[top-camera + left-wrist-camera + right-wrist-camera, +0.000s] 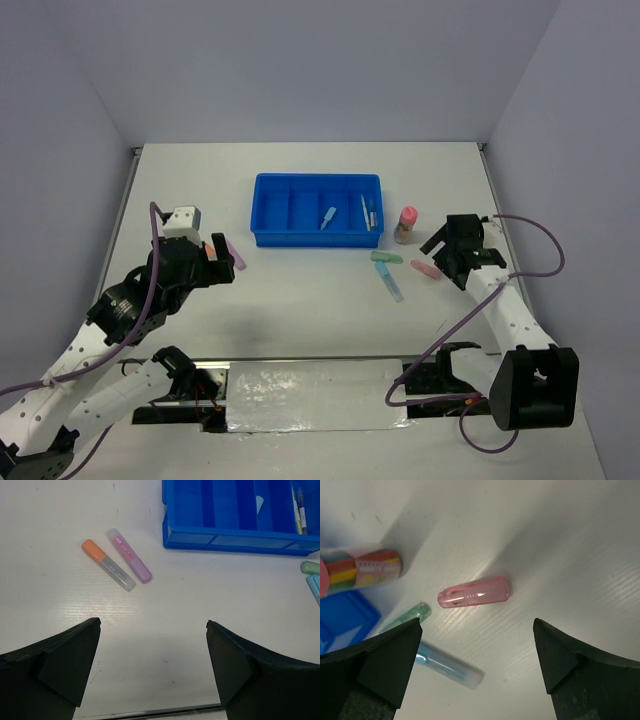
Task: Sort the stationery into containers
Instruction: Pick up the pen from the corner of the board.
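Black-fingered, the right gripper [477, 622] hangs with its jaws wide apart and empty, over the pink marker [474, 593]. Near it lie a green marker [412, 616] and a blue marker [447, 664], with the pink-capped tub of coloured sticks by the tray [342, 612] corner. The left gripper [152, 625], also spread and empty, hovers over the table [165, 605]. Ahead of it, left of the tray, an orange marker [107, 564] and a purple marker [129, 555] lie side by side. Thin pens [298, 510] rest in the tray's right compartment.
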